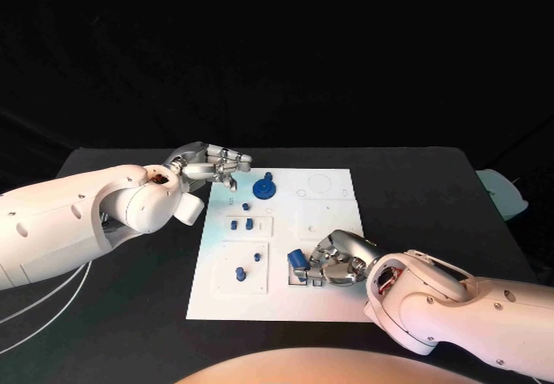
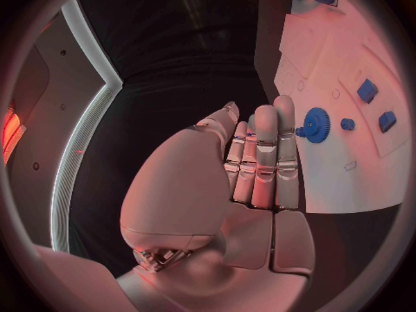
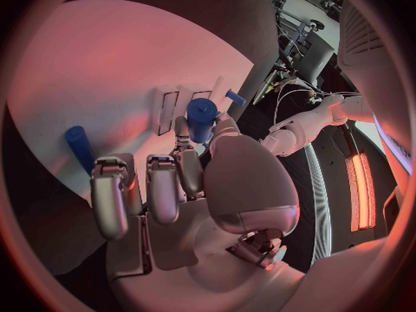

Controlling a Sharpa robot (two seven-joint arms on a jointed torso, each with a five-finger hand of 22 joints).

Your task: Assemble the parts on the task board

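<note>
The white task board (image 1: pixel 329 300) lies in the middle of the black table. A blue gear (image 1: pixel 264 190) (image 2: pixel 316 125) stands at the board's far left part. My left hand (image 1: pixel 214 169) (image 2: pixel 260 156) hovers just left of the gear, its fingers straight and holding nothing. My right hand (image 1: pixel 331 261) (image 3: pixel 186 180) is over the board's near middle. It pinches a blue cylinder (image 1: pixel 297 260) (image 3: pixel 201 118) between thumb and finger, the other fingers curled beside it. Several small blue pegs (image 1: pixel 240 225) stand in the board's left column, and another blue peg (image 3: pixel 78 145) lies near the right hand.
Both white forearms reach over the table, the left one (image 1: pixel 81 220) covering the left side, the right one (image 1: pixel 462 308) the near right corner. A pale object (image 1: pixel 508 194) sits past the table's right edge. Bare black table (image 1: pixel 415 184) lies right of the board.
</note>
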